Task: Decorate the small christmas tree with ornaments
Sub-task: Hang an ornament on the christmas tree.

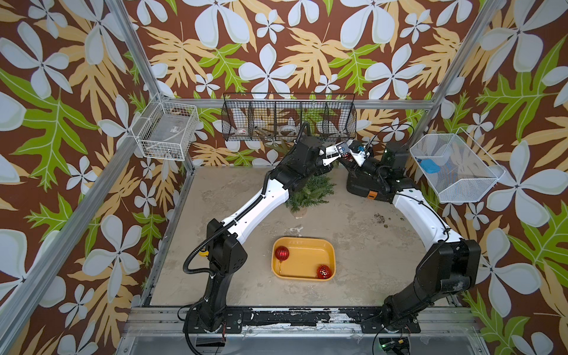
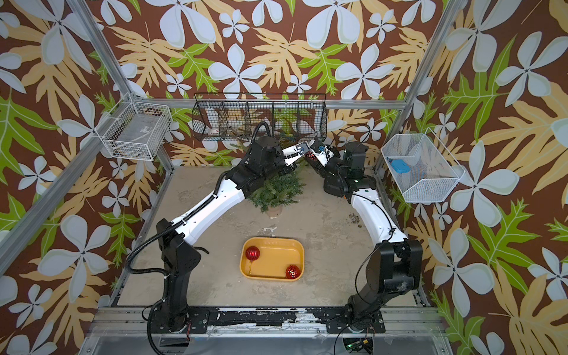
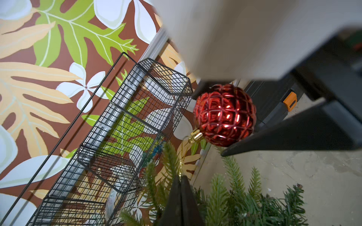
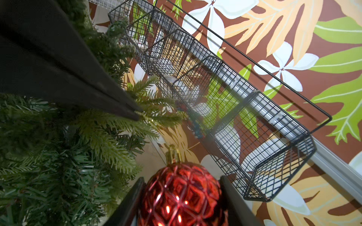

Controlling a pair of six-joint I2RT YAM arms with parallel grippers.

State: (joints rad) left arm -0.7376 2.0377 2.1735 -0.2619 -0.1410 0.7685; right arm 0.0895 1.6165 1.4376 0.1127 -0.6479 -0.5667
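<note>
Right hand [image 4: 182, 197] grips a shiny red lattice-patterned bauble [image 4: 181, 195] beside the top of the small dark green needle-branched tree [image 1: 310, 192]. Left hand [image 3: 181, 182] closed, pinching the bauble's thin gold loop [image 3: 181, 156]. Tree stands at the surface's [image 1: 353, 246] rear.

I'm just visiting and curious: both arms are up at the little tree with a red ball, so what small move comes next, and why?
Probably the left claw, pinched shut on the gold loop, slips it over a tip of the small christmas tree. The right claw grips the lattice bauble beside the treetop, not yet hung.
</note>
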